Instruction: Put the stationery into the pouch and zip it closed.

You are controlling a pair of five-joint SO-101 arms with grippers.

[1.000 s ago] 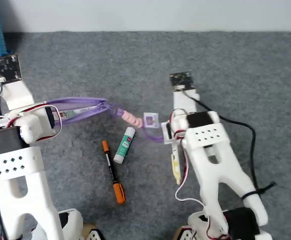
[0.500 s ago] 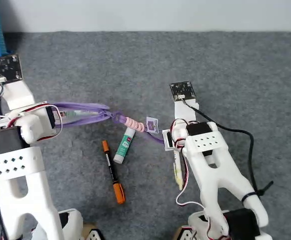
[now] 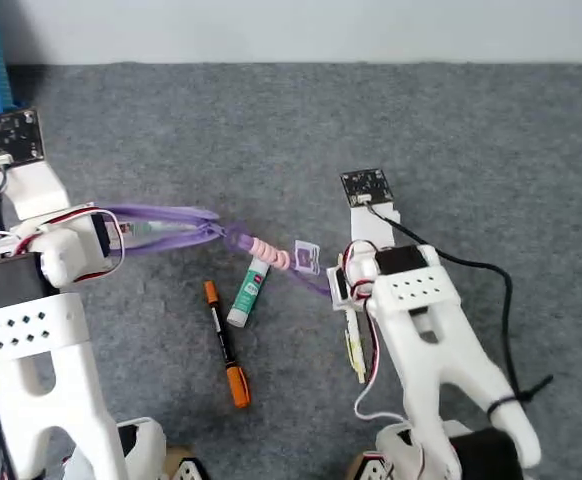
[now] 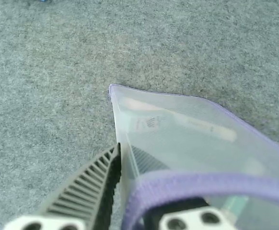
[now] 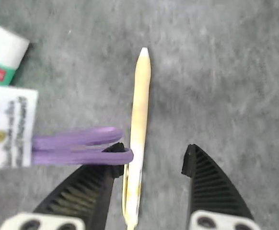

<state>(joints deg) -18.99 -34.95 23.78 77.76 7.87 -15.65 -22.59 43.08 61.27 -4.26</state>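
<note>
The left fingers (image 4: 94, 179) are clamping the pouch (image 4: 187, 129); the right fingers (image 5: 209, 179) are gaping wide astride the yellow pen (image 5: 140, 105), and have just let go of the purple strap (image 5: 75, 139)

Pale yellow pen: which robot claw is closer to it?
Right. The right gripper sits over the pale yellow pen, which lies between its open fingers; the left gripper grips the clear purple-trimmed pouch, far off.
</note>
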